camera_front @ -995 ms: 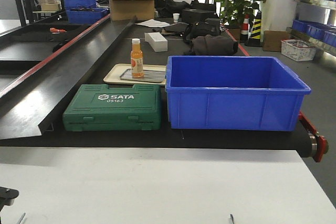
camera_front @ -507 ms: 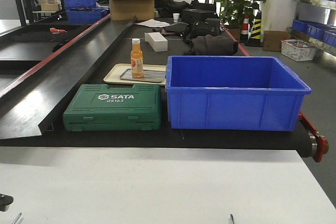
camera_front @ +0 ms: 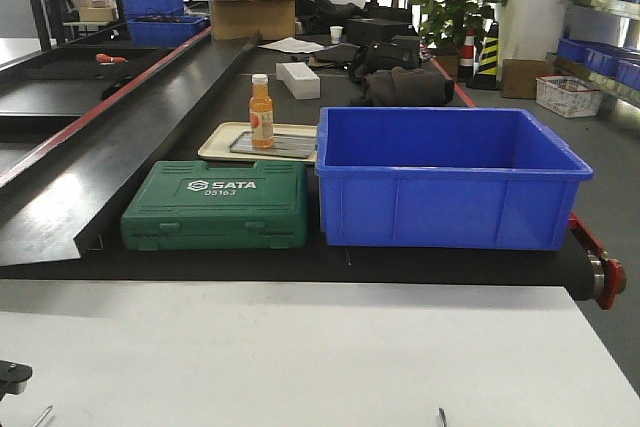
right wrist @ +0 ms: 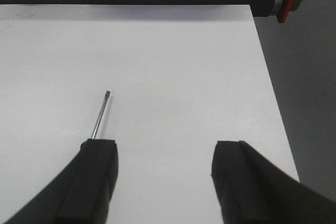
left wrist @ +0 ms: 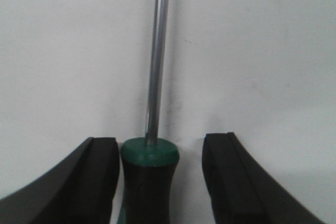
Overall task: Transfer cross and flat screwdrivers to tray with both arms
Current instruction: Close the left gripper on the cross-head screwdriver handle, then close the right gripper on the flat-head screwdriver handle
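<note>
In the left wrist view one screwdriver (left wrist: 149,182) lies on the white table, its black-and-green handle between my left gripper's (left wrist: 160,141) open fingers. The left finger (left wrist: 100,177) touches the handle; the right finger stands apart. The steel shaft points away. In the right wrist view my right gripper (right wrist: 165,145) is open and empty above the table. The other screwdriver's thin shaft (right wrist: 100,116) sticks out from behind its left finger (right wrist: 97,177), the handle hidden. Both shaft tips show at the front view's bottom edge (camera_front: 42,414) (camera_front: 441,417). The large grey tray is out of view.
Beyond the white table (camera_front: 320,347) runs a black conveyor with a green SATA case (camera_front: 215,205), a deep blue bin (camera_front: 445,177) and a beige tray (camera_front: 215,142) carrying an orange bottle (camera_front: 261,112). The table's right edge (right wrist: 273,108) is near my right gripper.
The bit of my left gripper at the front view's lower left dipped, then rose slightly, and the left shaft tip shifted a little. The right shaft tip has not moved.
</note>
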Controlling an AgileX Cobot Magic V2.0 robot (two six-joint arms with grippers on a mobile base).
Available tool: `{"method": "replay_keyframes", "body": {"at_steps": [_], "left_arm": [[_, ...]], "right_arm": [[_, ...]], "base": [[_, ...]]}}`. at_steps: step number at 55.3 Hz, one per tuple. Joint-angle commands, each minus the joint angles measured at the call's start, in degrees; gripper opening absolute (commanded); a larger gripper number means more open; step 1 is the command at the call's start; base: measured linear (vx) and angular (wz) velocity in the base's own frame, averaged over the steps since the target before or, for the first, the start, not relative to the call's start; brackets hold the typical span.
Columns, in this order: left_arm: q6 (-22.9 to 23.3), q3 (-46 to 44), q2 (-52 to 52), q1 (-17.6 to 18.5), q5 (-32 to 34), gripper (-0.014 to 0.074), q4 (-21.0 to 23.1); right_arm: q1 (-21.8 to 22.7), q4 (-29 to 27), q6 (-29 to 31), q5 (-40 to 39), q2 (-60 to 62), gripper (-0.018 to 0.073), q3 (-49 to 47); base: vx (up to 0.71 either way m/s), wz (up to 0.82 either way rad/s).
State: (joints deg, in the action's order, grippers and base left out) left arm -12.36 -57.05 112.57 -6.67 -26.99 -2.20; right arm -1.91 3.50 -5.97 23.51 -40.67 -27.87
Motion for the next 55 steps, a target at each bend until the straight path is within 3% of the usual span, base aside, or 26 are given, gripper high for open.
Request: {"method": "replay_keyframes", "body": {"at_steps": [1,9,22,27,32,37,42,50,55], "left_arm": [[-0.3,0.5,1.8,0.5,-4.3,0.0475,1.7],[-2.1,0.5,1.8,0.5,-9.4,0.0440,0.8],[-10.0,0.5,1.8,0.4,-10.0,0.0377,0.6],[-10.7,0.5,1.8,0.4,-10.5,0.0368,0.6],[-8.9,0.5,1.8,0.4,-11.0,0.0345,1.1],[-3.5,0.5,1.8,0.5,-10.7,0.0293,2.2],[0.2,0.5,1.8,0.5,-10.4,0.0180,4.8],[0.2,0.5,1.8,0.5,-10.3,-0.0009,11.6],[0.2,0.5,1.8,0.5,-10.2,-0.0008,16.8]], "right_arm": [[0.2,0.7,0.2,-4.4,-0.1,0.0479,-1.9],[0.2,0.7,0.2,-4.6,-0.1,0.0479,-1.9],[0.2,0.7,0.2,-4.6,-0.1,0.0479,-1.9],[0.2,0.7,0.2,-4.6,-0.1,0.0479,-1.9],[0.2,0.7,0.2,-4.6,-0.1,0.0479,-1.9],[0.2,0.7,0.2,-4.6,-0.1,0.0479,-1.9],[0.2,0.7,0.2,-4.6,-0.1,0.0479,-1.9],[0.2,0.0,0.2,-3.5,-0.1,0.0478,-1.9],[0.2,-0.1,0.2,-0.5,-1.1,0.0478,-2.1]], "base": [[0.00,0.00],[0.00,0.00],[0.00,0.00],[0.00,0.00],[0.00,0.00],[0.00,0.00],[0.00,0.00],[0.00,0.00],[0.00,0.00]]}}
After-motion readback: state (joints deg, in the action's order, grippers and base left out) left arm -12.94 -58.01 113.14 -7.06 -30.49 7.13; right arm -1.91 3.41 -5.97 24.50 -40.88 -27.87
